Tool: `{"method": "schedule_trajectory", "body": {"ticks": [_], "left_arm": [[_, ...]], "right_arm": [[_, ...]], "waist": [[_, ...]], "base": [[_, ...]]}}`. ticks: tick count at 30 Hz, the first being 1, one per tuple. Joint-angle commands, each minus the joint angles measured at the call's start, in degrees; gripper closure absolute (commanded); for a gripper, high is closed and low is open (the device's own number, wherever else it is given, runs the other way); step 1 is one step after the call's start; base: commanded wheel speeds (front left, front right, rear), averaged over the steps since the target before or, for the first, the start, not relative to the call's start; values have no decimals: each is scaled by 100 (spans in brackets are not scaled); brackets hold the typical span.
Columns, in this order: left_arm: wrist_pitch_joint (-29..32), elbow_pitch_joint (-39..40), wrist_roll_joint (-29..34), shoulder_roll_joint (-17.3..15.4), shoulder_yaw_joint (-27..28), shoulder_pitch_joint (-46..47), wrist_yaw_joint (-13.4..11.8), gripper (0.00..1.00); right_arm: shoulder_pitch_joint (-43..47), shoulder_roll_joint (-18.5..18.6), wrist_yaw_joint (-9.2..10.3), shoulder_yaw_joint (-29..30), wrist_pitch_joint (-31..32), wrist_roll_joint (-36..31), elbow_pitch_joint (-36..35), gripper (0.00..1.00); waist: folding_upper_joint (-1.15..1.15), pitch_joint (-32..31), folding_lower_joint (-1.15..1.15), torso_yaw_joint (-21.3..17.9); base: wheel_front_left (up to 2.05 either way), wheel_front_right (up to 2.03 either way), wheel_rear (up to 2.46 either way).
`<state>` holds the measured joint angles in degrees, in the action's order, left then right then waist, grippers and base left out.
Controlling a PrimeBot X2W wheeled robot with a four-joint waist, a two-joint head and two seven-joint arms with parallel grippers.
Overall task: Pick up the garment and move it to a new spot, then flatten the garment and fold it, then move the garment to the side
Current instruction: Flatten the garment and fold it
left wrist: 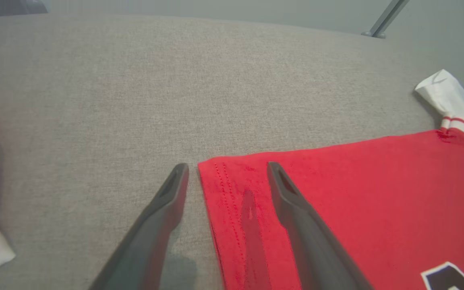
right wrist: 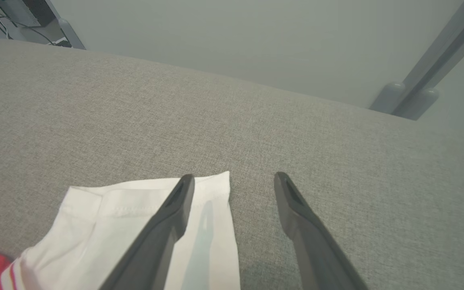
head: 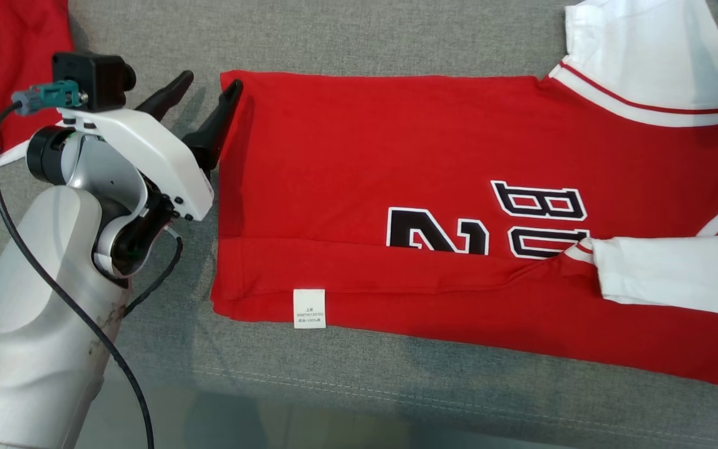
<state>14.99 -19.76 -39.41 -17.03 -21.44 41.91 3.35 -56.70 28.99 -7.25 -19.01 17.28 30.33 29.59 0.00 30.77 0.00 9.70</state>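
Observation:
The garment (head: 409,156) is a red jersey with white sleeves and black-and-white lettering, spread flat on the grey cushion with its near side folded over. My left gripper (head: 206,87) is open at the jersey's far left corner (left wrist: 232,189), one finger over the red cloth and one over bare cushion. In the right wrist view my right gripper (right wrist: 234,181) is open too, straddling the end of a white sleeve (right wrist: 135,217). Its left finger is over the sleeve and its right finger over the cushion. Neither holds anything.
A second red garment with white trim (head: 4,68) lies at the far left of the cushion. The grey cushion (head: 396,37) stretches beyond the jersey, and its front seam (head: 396,390) runs close below. A metal frame leg (right wrist: 429,76) stands behind the cushion.

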Motion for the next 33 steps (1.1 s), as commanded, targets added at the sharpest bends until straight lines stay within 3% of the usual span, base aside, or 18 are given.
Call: {"method": "schedule_trajectory", "body": {"ticks": [1, 9, 19, 20, 21, 22, 23, 29, 33], "left_arm": [[7, -13, -63, -198, 192, 332, 71, 0], [273, -665, -327, -49, -23, 836, 303, 0], [317, -1420, -701, 5, -322, 1256, 406, 0], [361, -1461, -747, -1, -360, 1272, 408, 0], [421, -1470, -814, -1, -418, 1278, 410, 17], [448, -1463, -872, -14, -464, 1286, 411, 64], [506, -1452, -937, -29, -525, 1282, 411, 100], [228, -1310, -1161, -198, -699, 1305, 413, 100], [97, -1279, -1318, -286, -724, 1270, 413, 100]], "right_arm": [[-160, 91, -24, -165, 153, 82, 12, 0], [-901, 109, -24, -733, 438, 325, 639, 0], [-1319, 18, -24, -1357, 623, 801, 1131, 0], [-1327, 19, -24, -1403, 628, 851, 1135, 20], [-1338, 23, -24, -1451, 620, 894, 1131, 58], [-1352, 42, -24, -1486, 558, 912, 1120, 100], [-1357, 51, -24, -1515, 526, 942, 1133, 100], [-1344, 133, -24, -1575, 63, 1194, 1133, 100], [-1183, 282, -24, -1633, -249, 1602, 773, 100]], "waist": [[0, 173, 0, 141], [0, 383, 0, 252], [0, 470, 0, 187], [0, 470, 0, 178], [0, 469, 0, 169], [0, 468, 0, 165], [0, 462, 0, 162], [0, 349, 0, 163], [0, 224, 0, 133]], "base": [[0, 0, 0], [0, 0, 0], [0, 0, 0], [0, 0, 0], [0, 0, 0], [0, 0, 0], [0, 0, 0], [0, 0, 0], [0, 0, 0]]}}
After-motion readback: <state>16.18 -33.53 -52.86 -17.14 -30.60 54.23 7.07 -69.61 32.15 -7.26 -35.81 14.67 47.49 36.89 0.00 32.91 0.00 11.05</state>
